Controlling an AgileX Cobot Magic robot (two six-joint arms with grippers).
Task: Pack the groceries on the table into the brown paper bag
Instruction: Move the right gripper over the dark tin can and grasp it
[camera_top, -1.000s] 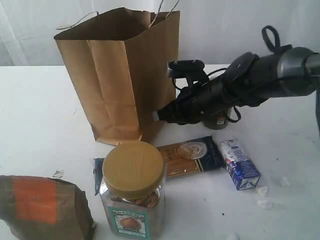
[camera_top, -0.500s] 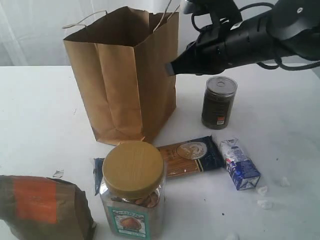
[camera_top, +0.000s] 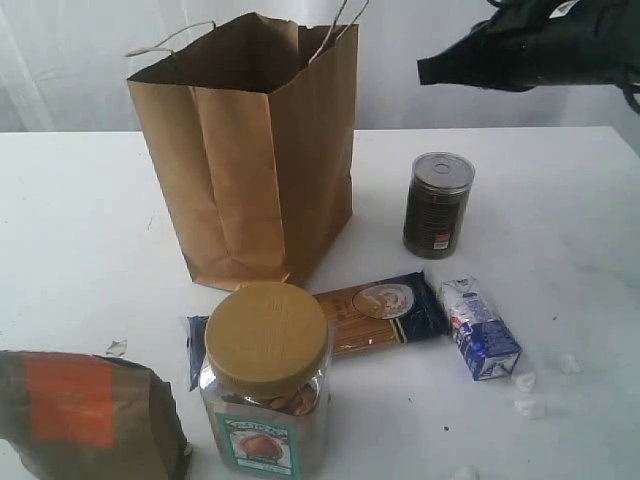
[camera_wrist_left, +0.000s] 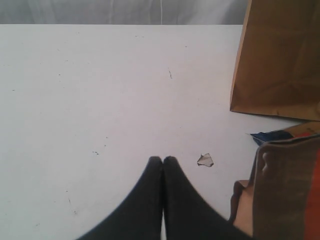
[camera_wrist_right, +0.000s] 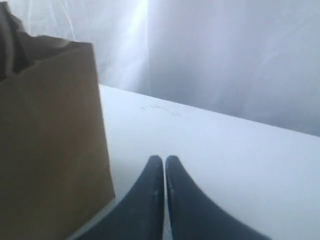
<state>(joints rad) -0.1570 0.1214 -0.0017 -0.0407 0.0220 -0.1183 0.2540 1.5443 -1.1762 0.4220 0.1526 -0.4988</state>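
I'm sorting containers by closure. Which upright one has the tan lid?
The clear jar nearest the camera: its wide screw lid is tan, whereas the dark can farther back has a silvery metal top.

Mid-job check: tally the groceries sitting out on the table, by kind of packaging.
Jar: 1, clear jar with tan lid
Can: 1, dark can
Packet: 1, blue-ended spaghetti packet
Carton: 1, small blue-white carton
Pouch: 1, brown pouch with orange label
Total: 5
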